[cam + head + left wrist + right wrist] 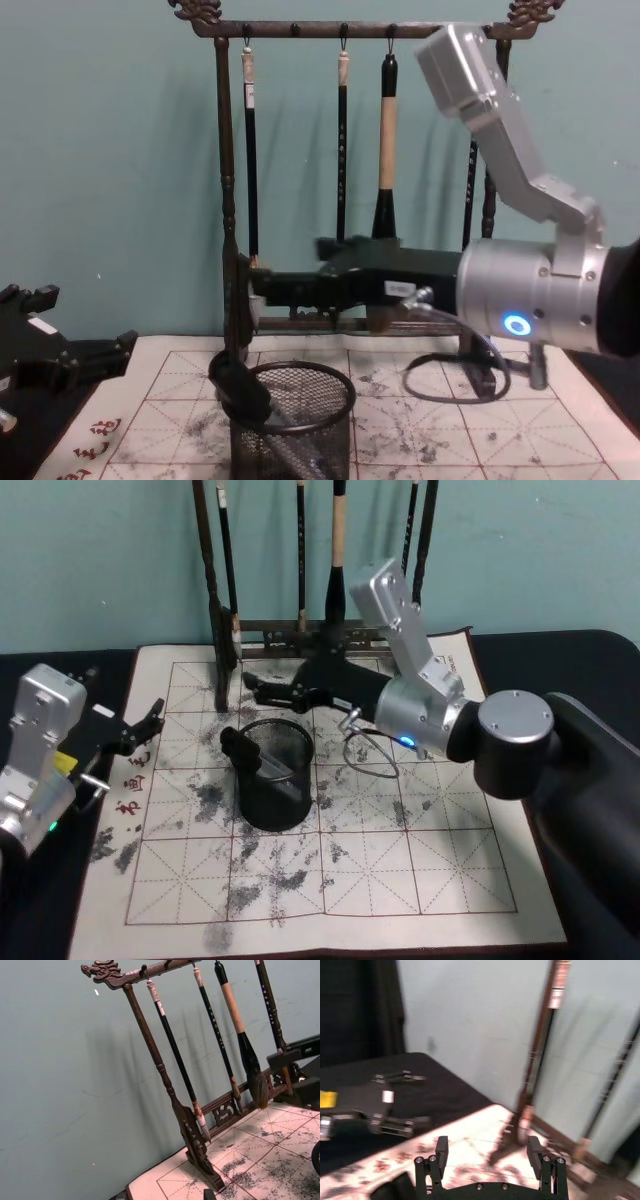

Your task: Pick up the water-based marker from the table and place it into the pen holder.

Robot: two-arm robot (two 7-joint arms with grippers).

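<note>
The pen holder (276, 780), a round black mesh cup, stands on the table's gridded mat (420, 870). Inside it the water-based marker (240, 746) leans against the left rim, black cap poking out above the edge; the chest view shows the marker's cap (241, 389) over the pen holder (295, 425). My right gripper (256, 688) hovers open and empty just behind and above the cup, level with the rack's foot. In the right wrist view its fingers (441, 1150) stand wide apart. My left gripper (150, 723) rests open at the mat's left edge.
A tall dark wooden brush rack (222, 630) with several hanging brushes (386, 150) stands along the mat's back edge, close behind my right gripper. A grey cable loop (368, 755) hangs under the right arm. Black cloth borders the mat.
</note>
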